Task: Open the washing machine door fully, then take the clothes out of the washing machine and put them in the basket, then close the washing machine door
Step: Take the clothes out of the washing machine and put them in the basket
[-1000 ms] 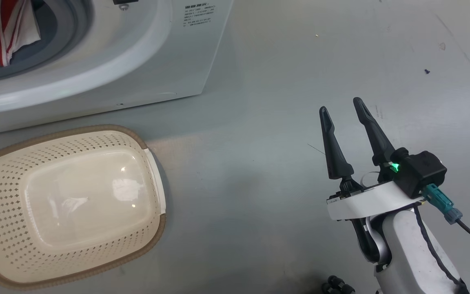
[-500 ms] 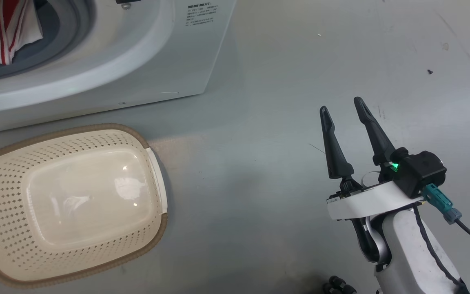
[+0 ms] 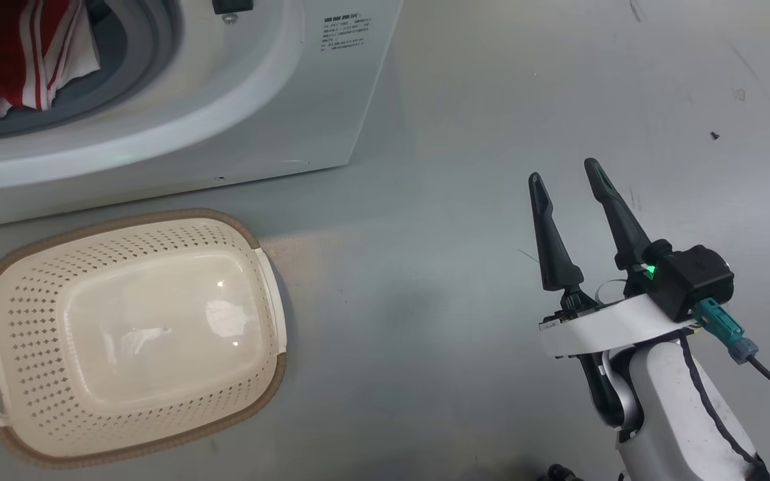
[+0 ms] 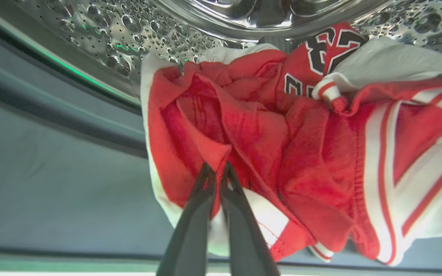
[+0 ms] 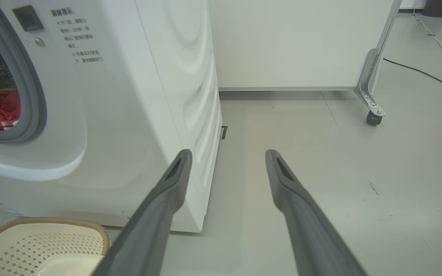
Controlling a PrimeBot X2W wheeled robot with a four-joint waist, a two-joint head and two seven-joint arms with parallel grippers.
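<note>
Pinched almost tip to tip, the fingers (image 4: 190,230) of the left gripper (image 4: 216,170) clamped a red fold of the clothes (image 4: 267,126), with a sliver of fabric caught between them. That bundle, red with white stripes and dark lettering, lay inside the washing machine (image 3: 278,100), heaped in the perforated steel drum (image 4: 90,34) and spilling toward the grey rubber ring (image 4: 52,184) of its mouth.

Outside the washing machine, the basket (image 3: 117,219) sat on the floor (image 3: 425,267) just in front of its lower front panel, with nothing in it. Well off to the machine's right side, the right gripper (image 3: 563,172) hung over bare floor, its fingers spread apart and holding nothing.

The step in hand looked like the unloading: the mouth stood uncovered, a grip had been made, and no garment had yet reached the basket. The next move would call for drawing the pinched fold out over the rubber ring without letting it snag or slip, then carrying it down to the basket before letting go. Since only one fold was held, part of the heap might well stay behind and need a second reach. Closing the washing machine door would come last.
</note>
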